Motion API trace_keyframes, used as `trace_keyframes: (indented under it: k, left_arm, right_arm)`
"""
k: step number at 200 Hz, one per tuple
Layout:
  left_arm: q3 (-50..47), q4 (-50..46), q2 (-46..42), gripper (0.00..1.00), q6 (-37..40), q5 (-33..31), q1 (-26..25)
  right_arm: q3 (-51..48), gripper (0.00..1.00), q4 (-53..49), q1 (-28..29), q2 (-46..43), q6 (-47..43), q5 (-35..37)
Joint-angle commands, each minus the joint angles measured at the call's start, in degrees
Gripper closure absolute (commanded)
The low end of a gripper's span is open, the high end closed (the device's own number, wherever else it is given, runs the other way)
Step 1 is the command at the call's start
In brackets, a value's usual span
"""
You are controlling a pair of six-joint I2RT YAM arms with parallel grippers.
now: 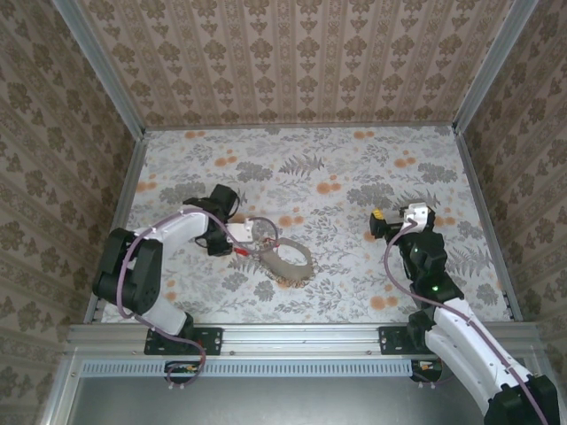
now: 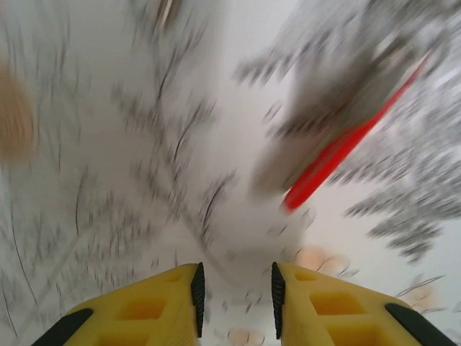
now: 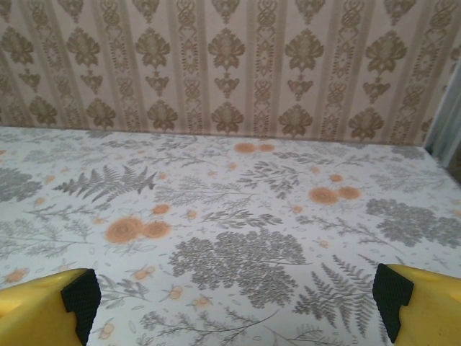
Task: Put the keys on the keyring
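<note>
The keyring (image 1: 289,262), a grey-brown oval loop, lies on the flowered table left of centre. Tiny red keys (image 1: 241,251) sit just left of it, beside a small whitish piece (image 1: 262,232). My left gripper (image 1: 234,237) is right at them. In the blurred left wrist view its yellow fingers (image 2: 173,299) stand apart with nothing between them (image 2: 235,288), and a red key (image 2: 337,156) streaks ahead to the right under a grey smear. My right gripper (image 1: 395,218) hovers open at mid right, its pads (image 3: 78,295) wide apart over bare cloth.
The table (image 1: 354,177) is boxed in by patterned walls with metal corner posts (image 1: 133,115). A metal rail (image 1: 292,335) runs along the near edge by the arm bases. In the right wrist view the back wall (image 3: 230,65) rises beyond the cloth.
</note>
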Motion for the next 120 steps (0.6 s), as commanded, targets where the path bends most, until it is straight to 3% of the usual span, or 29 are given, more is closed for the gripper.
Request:
trace_keyframes:
  k: [1, 30, 34, 38, 41, 58, 76, 98, 120]
  left_arm:
    - [-2.6, 1.6, -4.3, 0.67, -7.8, -5.9, 1.8]
    - [-2.9, 6.7, -16.1, 0.59, -18.0, 0.5, 5.7]
    - [-2.8, 7.9, -18.1, 0.47, -19.9, 2.6, 6.6]
    - [-2.9, 9.3, -20.1, 0.09, -21.6, 4.9, 7.5]
    - [-3.0, 10.5, -21.7, 0.01, -23.3, 6.7, 8.2]
    - [-6.1, 21.9, -29.5, 0.0, -31.9, 14.4, 11.7]
    - [-12.1, 35.3, -34.0, 0.0, -40.8, 15.1, 13.0]
    - [-16.4, 38.9, -35.0, 0.0, -43.8, 8.6, 13.2]
    - [-23.8, 45.2, -37.1, 0.0, -41.9, -0.3, 13.1]
  right_arm:
    - [1.8, 0.0, -0.6, -0.5, -1.4, -1.2, 4.9]
    - [3.4, 0.0, 0.5, -0.6, -2.1, -2.5, 6.4]
    - [3.8, 0.01, 0.5, -0.6, -2.1, -2.7, 6.4]
    - [4.4, 0.0, 0.5, -0.6, -2.0, -2.9, 6.3]
    - [4.8, 0.0, 0.5, -0.6, -2.0, -3.1, 6.2]
    - [7.0, 0.01, 0.2, -0.6, -1.4, -4.0, 5.5]
    - [8.3, 0.0, 0.0, -0.6, -0.1, -4.3, 5.6]
    - [8.4, 0.0, 0.1, -0.7, 2.4, -4.6, 5.4]
    - [6.7, 0.01, 2.6, -0.7, 5.7, -7.1, -0.4]
